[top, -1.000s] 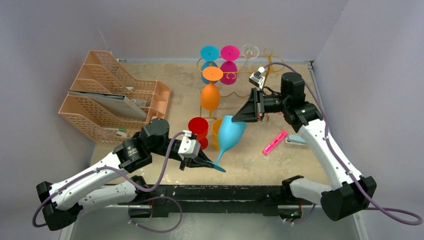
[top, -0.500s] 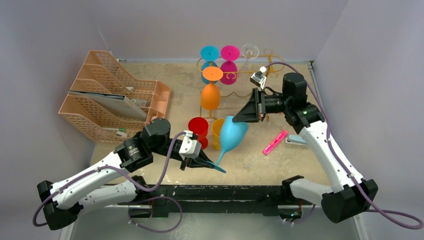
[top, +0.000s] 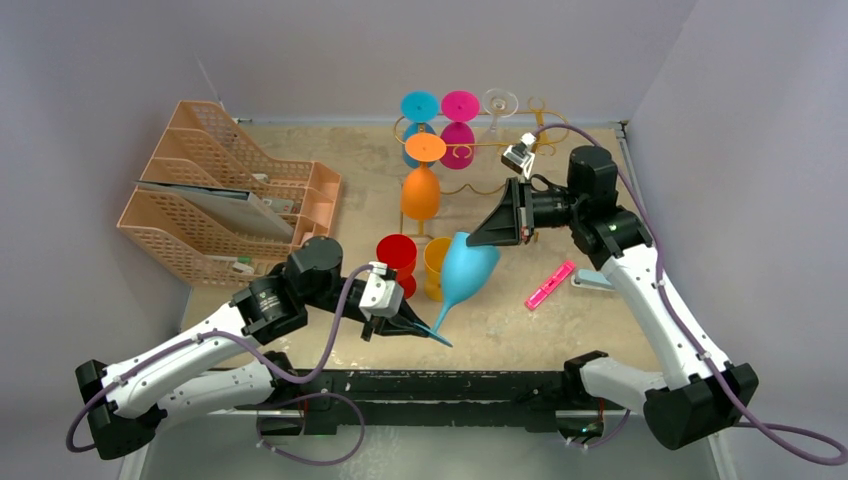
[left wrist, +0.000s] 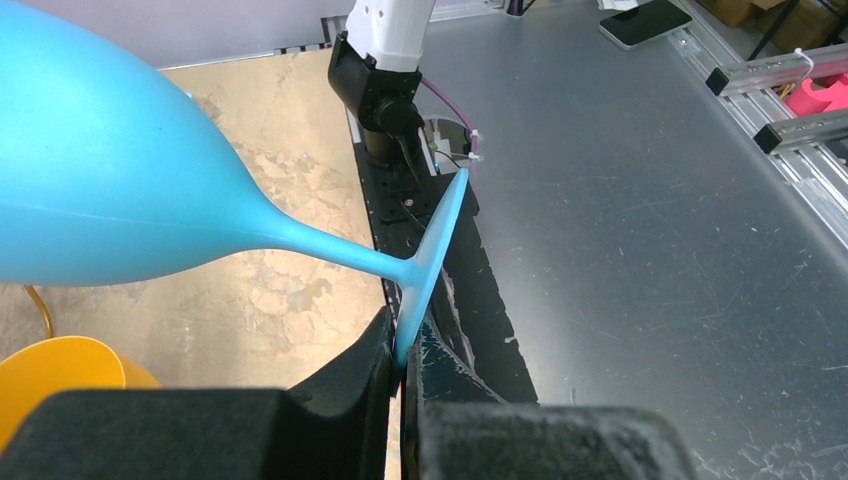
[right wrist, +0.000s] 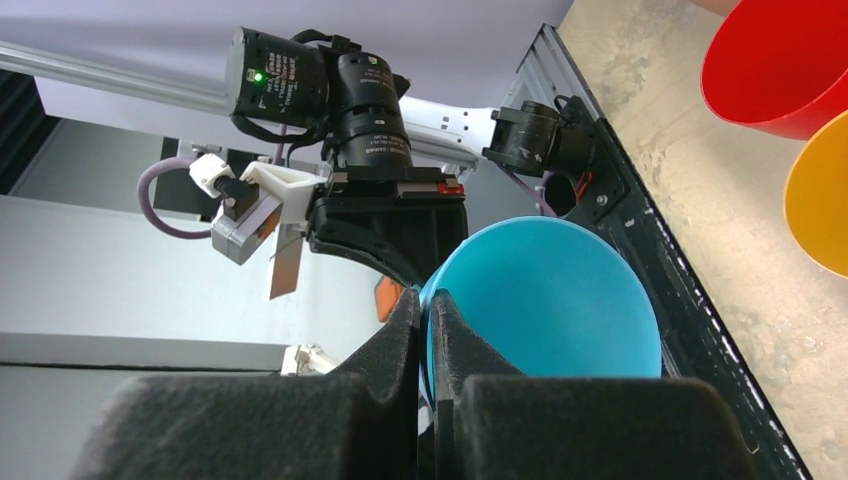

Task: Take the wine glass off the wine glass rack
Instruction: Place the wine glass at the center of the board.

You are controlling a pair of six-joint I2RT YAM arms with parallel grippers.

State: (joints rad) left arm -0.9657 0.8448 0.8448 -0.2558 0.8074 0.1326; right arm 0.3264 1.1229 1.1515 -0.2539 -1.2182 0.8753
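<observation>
A light-blue wine glass (top: 465, 270) hangs tilted in the air over the front middle of the table, held at both ends. My left gripper (top: 425, 328) is shut on the edge of its foot (left wrist: 425, 270). My right gripper (top: 472, 240) is shut on the rim of its bowl (right wrist: 560, 300). The gold wire wine glass rack (top: 505, 145) stands at the back. On it hang upside down a cyan glass (top: 420, 105), a magenta glass (top: 460, 105), a clear glass (top: 499, 100) and an orange glass (top: 421, 193).
A red cup (top: 397, 252) and a yellow cup (top: 433, 265) stand just left of the blue glass. Peach mesh file trays (top: 230, 190) fill the left side. A pink object (top: 551, 284) and a grey object (top: 595, 281) lie at the right.
My right arm has shifted very slightly to the right. The blue glass stays held by both grippers in almost the same place.
</observation>
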